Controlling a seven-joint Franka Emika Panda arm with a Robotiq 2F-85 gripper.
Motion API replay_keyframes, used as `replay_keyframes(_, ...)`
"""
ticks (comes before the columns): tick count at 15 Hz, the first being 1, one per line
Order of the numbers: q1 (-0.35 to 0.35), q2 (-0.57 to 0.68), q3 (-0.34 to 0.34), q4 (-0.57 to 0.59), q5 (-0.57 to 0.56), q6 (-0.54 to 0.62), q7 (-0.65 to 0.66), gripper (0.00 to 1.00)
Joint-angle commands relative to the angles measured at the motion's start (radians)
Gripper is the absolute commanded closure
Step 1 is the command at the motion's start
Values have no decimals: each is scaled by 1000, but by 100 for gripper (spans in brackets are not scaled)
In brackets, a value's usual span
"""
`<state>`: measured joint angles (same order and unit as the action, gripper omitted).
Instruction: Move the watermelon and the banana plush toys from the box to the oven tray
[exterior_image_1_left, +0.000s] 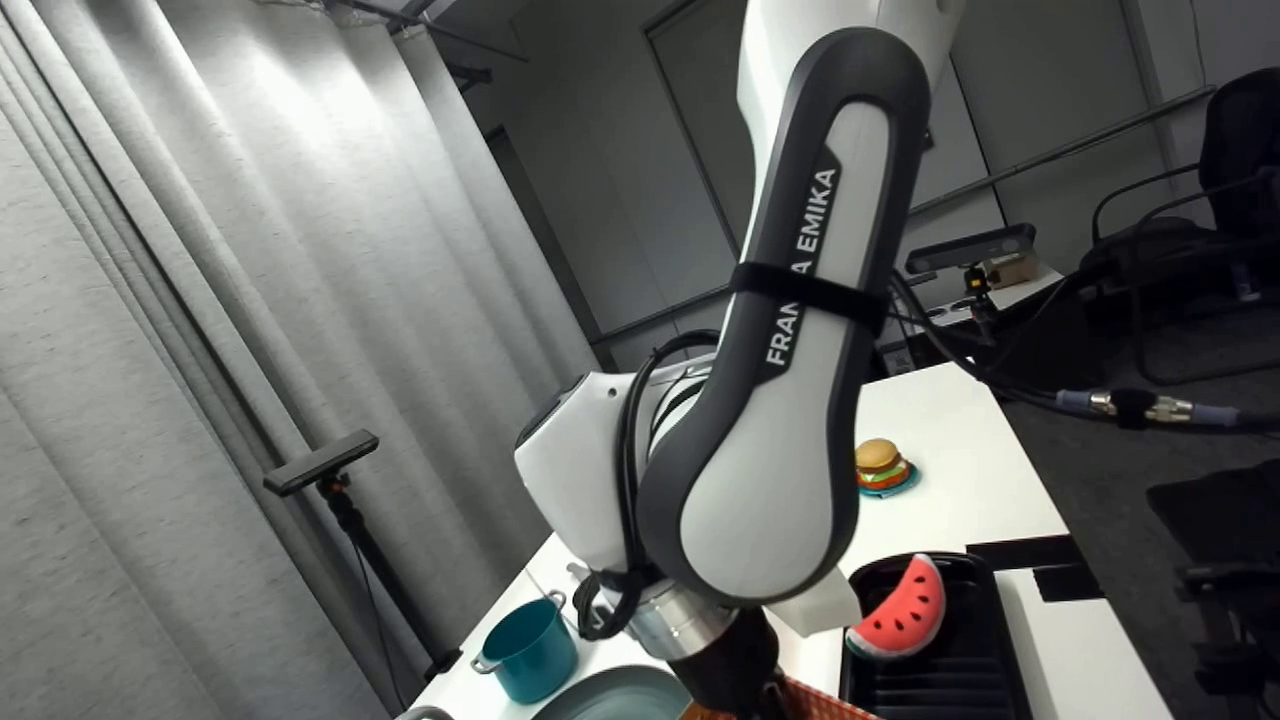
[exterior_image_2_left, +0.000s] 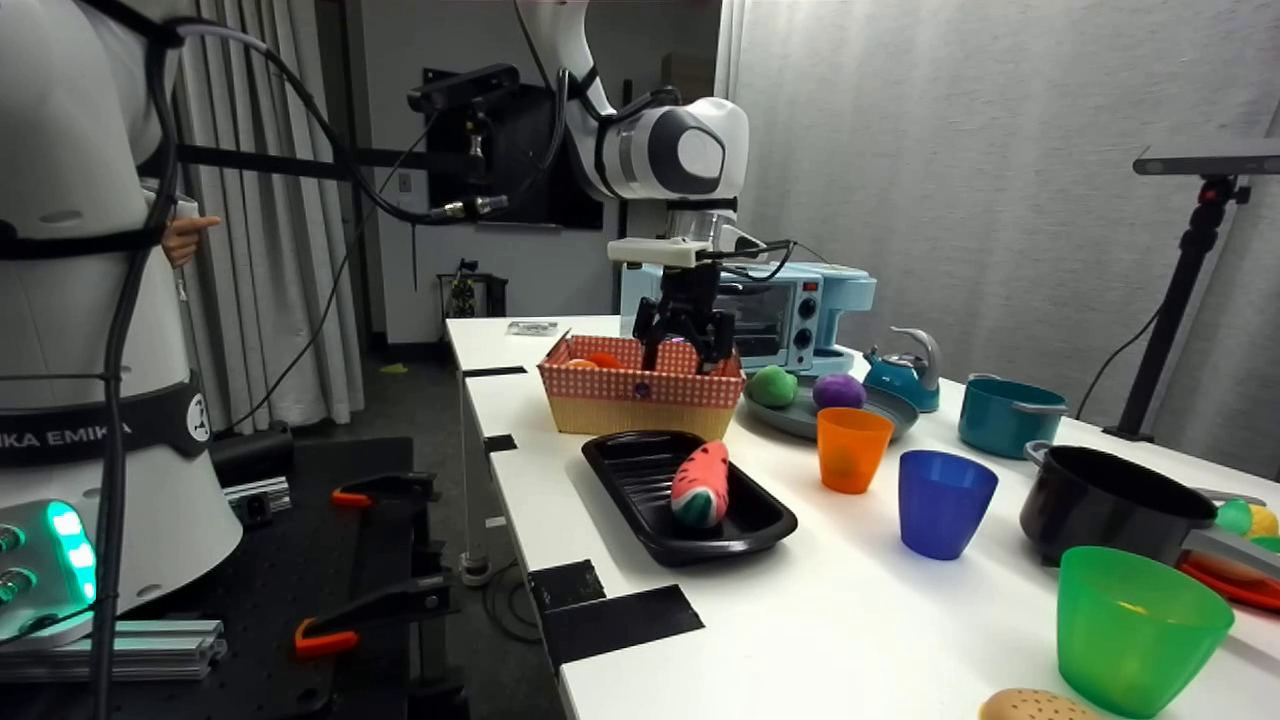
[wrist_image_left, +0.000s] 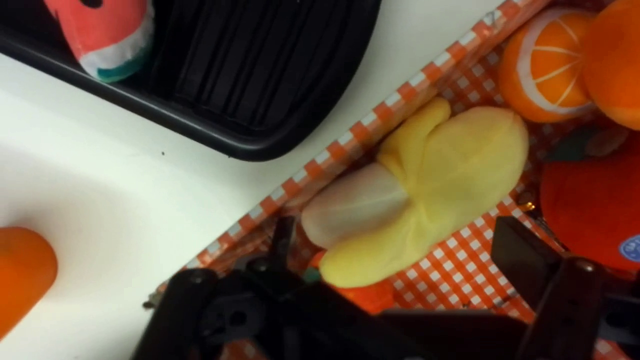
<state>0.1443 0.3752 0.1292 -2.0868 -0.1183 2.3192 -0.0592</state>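
Where the Robotiq gripper (exterior_image_2_left: 682, 357) reaches into the red-checked box (exterior_image_2_left: 600, 415), its jaws stand well apart; the peeled-banana plush (wrist_image_left: 445, 185) lies in that box, showing between and beyond them in the wrist view, though I cannot tell whether either jaw touches it; a halved-orange toy (wrist_image_left: 550, 67) lies near one end of the banana. The watermelon-slice plush (exterior_image_2_left: 700, 480) rests in the black ridged oven tray (wrist_image_left: 270, 75), just beside the box on the white desk (exterior_image_2_left: 850, 610); near the tray stands an orange cup (exterior_image_2_left: 853, 452).
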Motion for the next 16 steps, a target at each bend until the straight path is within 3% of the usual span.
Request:
replay_keyframes(1,8,32,-17,22,11,-2,64,0)
replay_keyframes(9,16,45,-32,4,3,2,143,0)
replay_keyframes(10,17,43,-34,0,0,3,152,18)
replay_keyframes(11,18,42,-35,-3,-1,4,158,28)
replay_keyframes(16,20,35,-41,-11,-5,5,180,66)
